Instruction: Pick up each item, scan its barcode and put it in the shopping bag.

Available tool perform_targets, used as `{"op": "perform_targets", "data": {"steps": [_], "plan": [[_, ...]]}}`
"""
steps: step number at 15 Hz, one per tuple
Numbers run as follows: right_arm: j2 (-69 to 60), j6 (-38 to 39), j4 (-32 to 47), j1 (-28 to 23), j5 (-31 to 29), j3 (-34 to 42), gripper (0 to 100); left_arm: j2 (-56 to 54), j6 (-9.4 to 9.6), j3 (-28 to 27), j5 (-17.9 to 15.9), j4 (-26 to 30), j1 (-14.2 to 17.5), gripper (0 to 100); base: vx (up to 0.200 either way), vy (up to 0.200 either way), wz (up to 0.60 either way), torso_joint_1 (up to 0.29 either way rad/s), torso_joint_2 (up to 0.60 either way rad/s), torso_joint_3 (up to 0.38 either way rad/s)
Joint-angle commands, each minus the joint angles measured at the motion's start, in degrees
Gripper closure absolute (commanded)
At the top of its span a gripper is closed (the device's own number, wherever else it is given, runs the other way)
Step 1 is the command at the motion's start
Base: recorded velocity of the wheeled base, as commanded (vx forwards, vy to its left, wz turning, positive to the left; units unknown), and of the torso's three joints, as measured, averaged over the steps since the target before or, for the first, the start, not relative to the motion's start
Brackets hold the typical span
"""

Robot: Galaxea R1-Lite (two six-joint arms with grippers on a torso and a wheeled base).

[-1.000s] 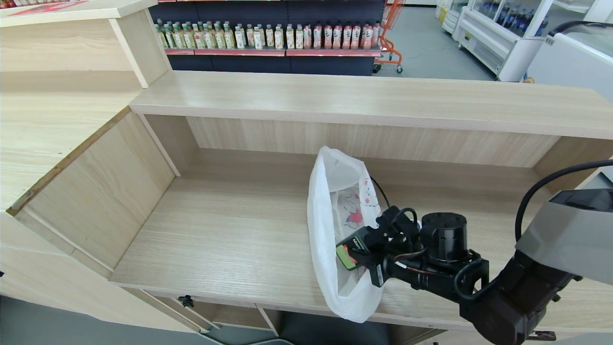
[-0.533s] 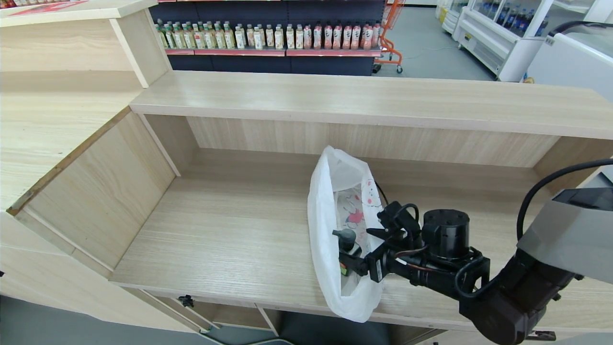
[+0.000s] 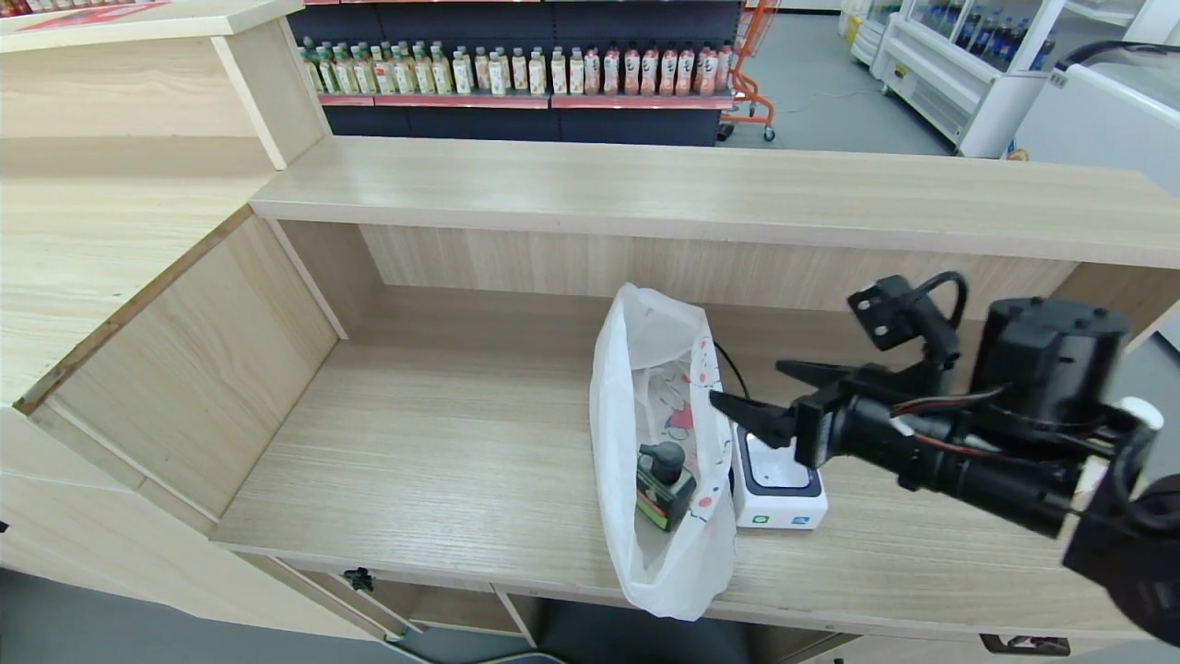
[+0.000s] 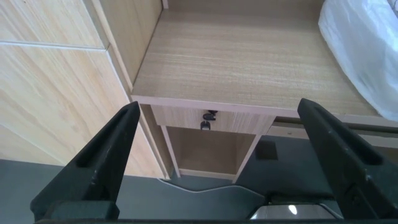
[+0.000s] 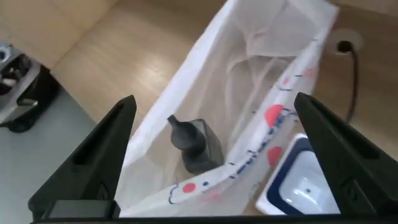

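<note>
Standing in the white bag, seemingly upright, the dark bottle is resting beside the scanner, which is sitting just outside the bag. The right gripper is hovering above them, fingers spread and empty. The left wrist view is showing the left gripper, also spread, before the front edge of the counter.
</note>
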Motion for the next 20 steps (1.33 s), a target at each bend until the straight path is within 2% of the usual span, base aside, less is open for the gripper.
{"op": "perform_targets", "data": {"steps": [1,2,3,4,5,6,11,17,20], "plan": [[-16.8,0.9,14.3,-11.6,-4.3,0.8,0,0.1,0.02,0.0,0.0,0.0,0.0,0,0.000,0.000,0.00,0.000,0.00,0.000],[-21.5,-0.7,24.9,-18.0,-5.0,1.4,0,0.1,0.02,0.0,0.0,0.0,0.0,0,0.000,0.000,0.00,0.000,0.00,0.000],[-24.1,-2.4,31.9,-22.0,-5.3,1.4,0,0.1,0.02,0.0,0.0,0.0,0.0,0,0.000,0.000,0.00,0.000,0.00,0.000],[-26.3,-4.3,40.1,-28.6,-6.4,1.7,0,0.1,0.02,0.0,0.0,0.0,0.0,0,0.000,0.000,0.00,0.000,0.00,0.000],[-27.4,-5.3,43.5,-31.1,-7.0,2.1,0,0.1,0.02,0.0,0.0,0.0,0.0,0,0.000,0.000,0.00,0.000,0.00,0.000],[-28.5,-5.3,45.7,-31.9,-6.9,2.7,0,0.1,0.02,0.0,0.0,0.0,0.0,0,0.000,0.000,0.00,0.000,0.00,0.000],[-31.2,-6.0,46.0,-32.5,-8.7,6.1,0,0.1,-0.07,0.0,0.0,0.0,0.0,0,0.000,0.000,0.00,0.000,0.00,0.000],[-31.8,-7.0,47.7,-34.9,-10.4,7.5,0,0.1,0.02,0.0,0.1,0.0,0.0,0,0.000,-0.200,0.00,0.002,0.00,0.003],[-32.1,-8.4,50.1,-34.9,-10.4,7.9,0,0.1,0.02,0.0,0.2,0.0,0.0,0,-0.200,-0.200,0.00,0.007,0.01,0.002]]}}
